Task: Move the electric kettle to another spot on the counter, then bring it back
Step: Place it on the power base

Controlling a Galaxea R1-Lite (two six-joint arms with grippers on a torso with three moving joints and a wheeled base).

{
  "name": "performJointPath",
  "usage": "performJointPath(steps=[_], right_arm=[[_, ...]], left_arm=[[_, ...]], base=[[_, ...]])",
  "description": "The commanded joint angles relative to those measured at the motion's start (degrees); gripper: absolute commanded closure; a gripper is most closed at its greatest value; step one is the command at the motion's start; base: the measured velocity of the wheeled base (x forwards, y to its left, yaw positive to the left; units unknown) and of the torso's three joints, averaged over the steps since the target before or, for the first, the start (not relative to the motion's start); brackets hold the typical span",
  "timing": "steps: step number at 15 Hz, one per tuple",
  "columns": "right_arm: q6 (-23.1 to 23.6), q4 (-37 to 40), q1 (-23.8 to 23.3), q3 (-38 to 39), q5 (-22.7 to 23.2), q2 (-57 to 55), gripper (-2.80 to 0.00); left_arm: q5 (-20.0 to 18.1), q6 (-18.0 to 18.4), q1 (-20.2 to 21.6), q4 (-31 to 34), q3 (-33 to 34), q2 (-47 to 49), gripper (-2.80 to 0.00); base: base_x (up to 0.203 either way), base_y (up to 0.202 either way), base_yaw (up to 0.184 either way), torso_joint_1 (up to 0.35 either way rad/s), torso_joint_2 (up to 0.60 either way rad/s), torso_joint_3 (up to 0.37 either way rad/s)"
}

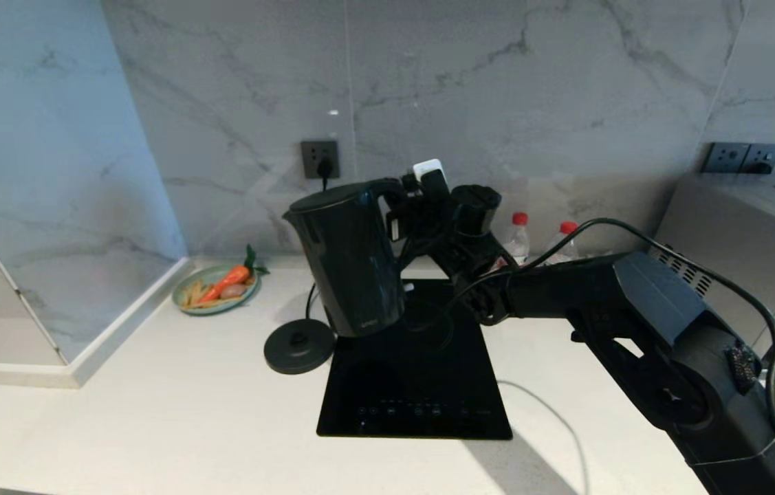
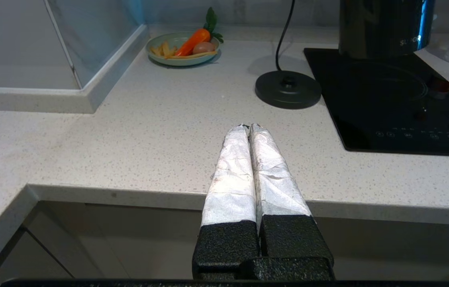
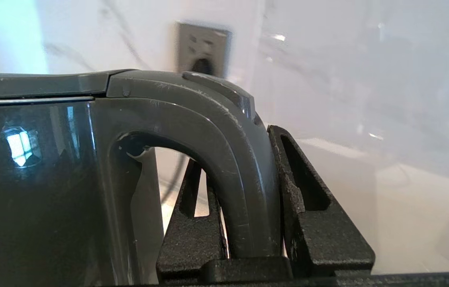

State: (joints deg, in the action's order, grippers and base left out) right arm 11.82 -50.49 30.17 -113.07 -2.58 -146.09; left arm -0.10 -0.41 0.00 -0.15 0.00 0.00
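Head view: right gripper (image 1: 406,206) fingers clamped on kettle (image 1: 353,258) handle, one finger inside loop, one outside. Kettle aloft, tilted, hanging over back-left corner of cooktop (image 1: 415,371). Round base (image 1: 299,346) lies on bench (image 1: 153,412) just left of cooktop, toward robot's left from kettle. Left gripper (image 2: 250,127) parked at bench front edge, fingers together.

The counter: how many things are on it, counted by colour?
Black: 3, the kettle held up by the right gripper, its round base, the cooktop
Green: 1, the plate of food
Clear with red caps: 2, the bottles
Silver-grey: 1, the oven
Total: 7
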Motion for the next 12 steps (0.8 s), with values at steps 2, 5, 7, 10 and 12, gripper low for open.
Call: performJointPath(steps=[2,5,7,10,12], right_arm=[[0.2,-0.1,0.3,0.0,0.2,0.7,0.0],[0.3,0.3,1.2,0.0,0.4,1.3,0.0],[0.3,1.1,2.2,0.0,0.3,1.7,0.0],[0.4,1.1,2.6,0.0,0.0,1.9,0.0],[0.4,1.0,2.6,0.0,-0.1,2.7,0.0]], left_arm=[[0.0,0.0,0.0,0.0,0.2,0.0,0.0],[0.0,0.0,0.0,0.0,0.2,-0.1,0.0],[0.0,0.0,0.0,0.0,0.2,-0.1,0.0],[0.0,0.1,0.0,0.0,0.2,-0.1,0.0],[0.0,0.1,0.0,0.0,0.2,-0.1,0.0]], base=[[0.0,0.0,0.0,0.0,0.0,0.0],[0.0,0.0,0.0,0.0,0.0,0.0],[0.0,0.0,0.0,0.0,0.0,0.0],[0.0,0.0,0.0,0.0,0.0,0.0],[0.0,0.0,0.0,0.0,0.0,0.0]])
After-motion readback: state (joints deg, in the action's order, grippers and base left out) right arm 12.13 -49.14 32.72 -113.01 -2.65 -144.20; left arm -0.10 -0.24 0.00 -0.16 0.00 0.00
